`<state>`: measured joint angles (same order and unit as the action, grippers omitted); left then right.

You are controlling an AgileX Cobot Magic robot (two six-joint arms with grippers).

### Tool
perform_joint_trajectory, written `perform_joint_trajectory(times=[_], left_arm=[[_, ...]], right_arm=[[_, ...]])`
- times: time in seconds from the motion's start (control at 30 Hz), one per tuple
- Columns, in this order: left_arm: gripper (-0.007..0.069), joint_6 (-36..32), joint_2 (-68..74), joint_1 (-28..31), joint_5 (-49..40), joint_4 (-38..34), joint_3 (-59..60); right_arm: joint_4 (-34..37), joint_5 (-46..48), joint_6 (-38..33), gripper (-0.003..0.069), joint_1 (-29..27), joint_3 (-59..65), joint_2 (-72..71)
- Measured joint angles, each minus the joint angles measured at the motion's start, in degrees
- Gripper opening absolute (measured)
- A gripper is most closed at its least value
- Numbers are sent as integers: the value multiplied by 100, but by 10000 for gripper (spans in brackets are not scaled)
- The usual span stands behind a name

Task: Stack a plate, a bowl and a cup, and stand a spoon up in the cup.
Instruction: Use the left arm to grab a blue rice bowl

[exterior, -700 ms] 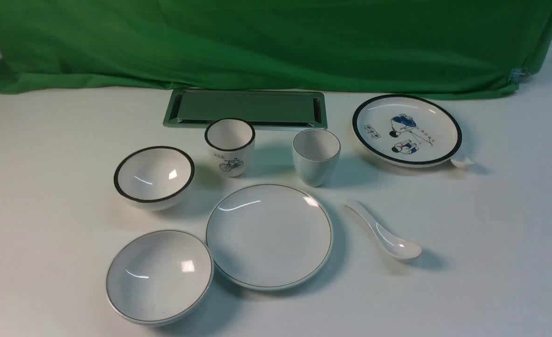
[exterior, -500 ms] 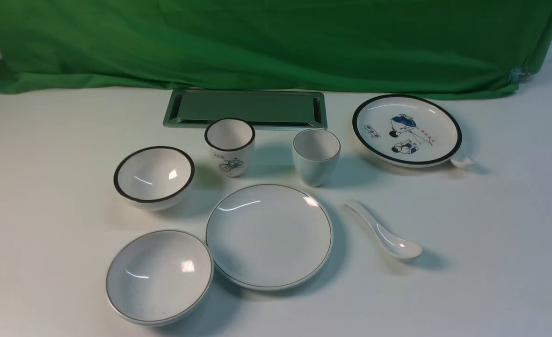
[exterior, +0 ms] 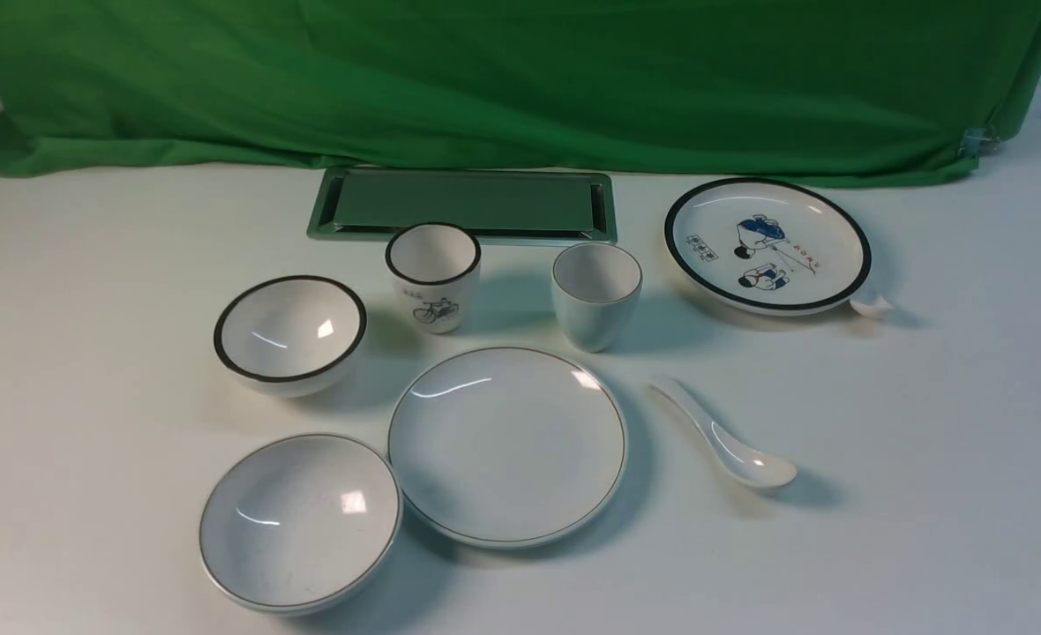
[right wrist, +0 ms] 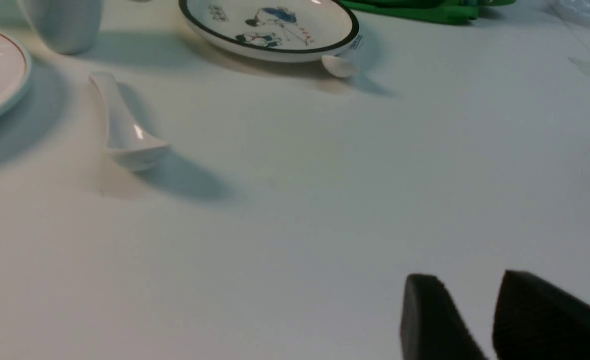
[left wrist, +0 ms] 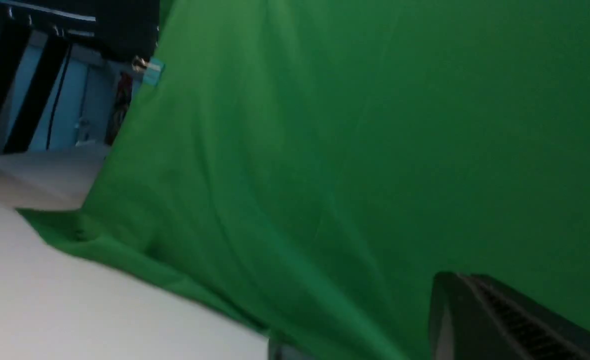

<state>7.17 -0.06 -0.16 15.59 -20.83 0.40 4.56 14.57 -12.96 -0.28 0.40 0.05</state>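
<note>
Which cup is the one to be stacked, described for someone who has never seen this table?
Find the long metal tray in front of the green cloth; two cups stand just before it. The cup is the one on the robot's right, just beyond the plain plate. Unlike the bicycle cup beside it, it has no dark rim and no drawing.

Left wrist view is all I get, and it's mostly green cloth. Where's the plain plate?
Observer: The plate lies near the front middle of the table, with nothing on it.
Operator: And the bowl?
Observer: The plain white bowl sits close beside the plate, on the robot's left, empty.
Operator: The spoon?
Observer: The spoon lies flat on the table at the plate's right, handle pointing toward the back.
</note>
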Motion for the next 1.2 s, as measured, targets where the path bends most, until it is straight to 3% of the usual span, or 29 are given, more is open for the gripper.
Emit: perform_joint_trajectory(times=[0.07, 0.13, 0.2, 0.23, 0.27, 0.3, 0.37, 0.43, 0.53, 0.63, 0.7, 0.77, 0.8, 0.83, 0.87, 0.9, 1.07, 1.2], left_arm=[[2, 864, 0, 0, 1113, 122, 0], [2, 1694, -7, 0, 1358, 451, -317], [2, 2238, 143, 0, 413, 851, -1161], [2, 2238, 176, 0, 273, 851, -1162], [2, 2373, 622, 0, -1206, 1186, -2137], [2, 2373, 685, 0, -1380, 1186, -2137], [2, 1995, 1568, 0, -3296, 1345, -3209], [2, 1287, 2712, 0, -5118, 1315, -3955], [2, 540, 3952, 0, -6313, 1200, -4447], [2, -10, 5094, 0, -6635, 1171, -4530], [2, -279, 5775, 0, -6607, 1166, -4542], [2, -596, 6682, -48, -6419, 1136, -4572], [2, -613, 6810, -69, -6382, 1136, -4572], [2, -717, 7264, -186, -6254, 1123, -4631], [2, -717, 7315, -203, -6240, 1123, -4638], [2, -777, 7655, -368, -6088, 1123, -4704], [19, -842, 8279, -673, -5539, 1280, -4824], [110, -850, 8592, -686, -5282, 1298, -4837]], right_arm=[[55, -147, 61, 238, 0, 0, 0], [453, -484, 513, 238, 0, 0, 0], [940, -954, 1424, 238, 0, 0, 0], [972, -1003, 1424, 238, 0, 0, 0], [1161, -1457, 2366, 238, 0, 0, 0], [1175, -1527, 2366, 238, 0, 0, 0], [1252, -1996, 3043, 238, 0, 0, 0], [1294, -2185, 3256, 238, 0, 0, 0], [1317, -2289, 3472, 238, 0, 0, 0], [1322, -2392, 3753, 237, 0, 0, 0], [1316, -2144, 3767, 225, 44, -40, 0], [1316, -1180, 3413, 143, 220, -431, 155], [1316, -1093, 3413, 143, 240, -479, 184], [1310, -336, 2893, 69, 445, -966, 492], [1310, -258, 2833, 64, 469, -1025, 592], [1310, 405, 2372, 39, 690, -1572, 1080], [1265, 1656, 1411, 28, 1120, -2913, 2806], [1258, 2036, 930, 30, 1310, -3700, 4133]])
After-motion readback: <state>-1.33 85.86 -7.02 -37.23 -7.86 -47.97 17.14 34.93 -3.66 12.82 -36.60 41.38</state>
